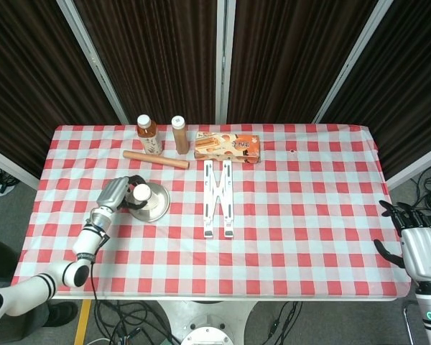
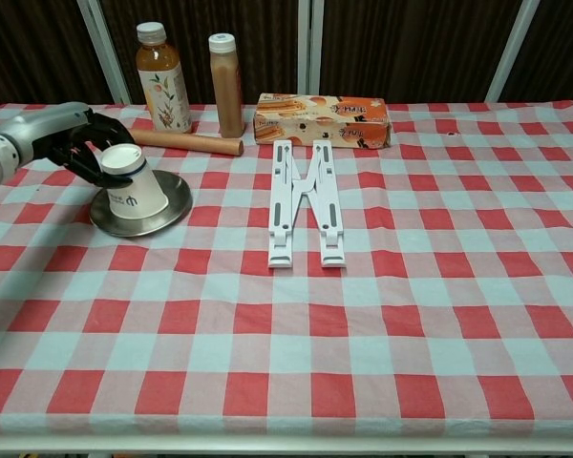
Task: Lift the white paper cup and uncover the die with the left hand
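We find the left hand [image 2: 81, 141] gripping the inverted white paper cup [image 2: 134, 181], which sits tilted on its metal plate [image 2: 167, 212]; lift unfinished, die unseen.

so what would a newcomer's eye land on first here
Probably the left robot hand wrapped around the upside-down white paper cup, tilted on a metal plate at the table's left. Then the white folding stand lying mid-table on the red checked cloth.
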`<state>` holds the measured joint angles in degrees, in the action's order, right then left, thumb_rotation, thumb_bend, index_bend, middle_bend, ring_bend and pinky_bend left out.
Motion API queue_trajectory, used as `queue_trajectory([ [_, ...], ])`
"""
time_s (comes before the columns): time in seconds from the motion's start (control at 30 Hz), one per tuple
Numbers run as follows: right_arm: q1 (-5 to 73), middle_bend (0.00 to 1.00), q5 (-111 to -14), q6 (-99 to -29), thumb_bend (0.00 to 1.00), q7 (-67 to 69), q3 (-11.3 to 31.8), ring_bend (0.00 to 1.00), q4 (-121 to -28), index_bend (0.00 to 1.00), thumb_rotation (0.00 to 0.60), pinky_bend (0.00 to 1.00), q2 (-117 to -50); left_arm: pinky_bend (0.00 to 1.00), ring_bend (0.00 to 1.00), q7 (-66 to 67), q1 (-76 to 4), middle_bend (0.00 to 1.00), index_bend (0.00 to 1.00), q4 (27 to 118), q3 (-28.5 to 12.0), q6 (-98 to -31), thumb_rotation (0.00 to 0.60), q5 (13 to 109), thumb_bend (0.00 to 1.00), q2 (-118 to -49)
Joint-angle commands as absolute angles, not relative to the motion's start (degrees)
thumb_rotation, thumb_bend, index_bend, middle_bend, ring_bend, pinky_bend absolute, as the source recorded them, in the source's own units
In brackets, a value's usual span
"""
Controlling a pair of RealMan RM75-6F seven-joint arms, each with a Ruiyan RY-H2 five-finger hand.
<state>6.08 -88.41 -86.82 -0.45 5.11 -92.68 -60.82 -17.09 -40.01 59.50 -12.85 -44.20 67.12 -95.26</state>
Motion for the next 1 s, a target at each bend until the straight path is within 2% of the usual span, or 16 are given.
queue_trajectory([
  [0.03, 5.95, 0.35, -88.38, -86.94, 0.16, -0.45, 5.04, 0.17, -92.66, 0.15, 0.600, 0.26, -60.74, 0.41, 0.33, -16.53, -40.91, 0.49, 0.47, 59.67, -13.10, -43.45, 0.600, 67.20, 0.29, -95.90],
  [0.23, 5.94, 0.35, -88.47, -86.98, 0.16, -0.73, 5.03, 0.17, -92.93, 0.15, 0.600, 0.26, -60.59, 0.40, 0.33, -16.08, -41.68, 0.49, 0.47, 60.50, -13.62, -44.31, 0.600, 67.91, 0.29, -96.38],
  [0.6, 6.56, 0.35, -88.55, -86.23, 0.16, -0.30, 5.10, 0.17, -92.43, 0.15, 0.600, 0.25, -60.98, 0.39, 0.33, -18.76, -38.37, 0.49, 0.47, 61.62, -12.59, -45.66, 0.600, 67.52, 0.29, -94.05],
  [1.0, 6.38, 0.35, -88.21, -86.33, 0.16, -0.02, 5.08, 0.17, -92.35, 0.15, 0.600, 0.25, -60.84, 0.39, 0.34, -16.28, -41.70, 0.49, 0.47, 61.48, -13.68, -45.63, 0.600, 68.91, 0.29, -97.08],
])
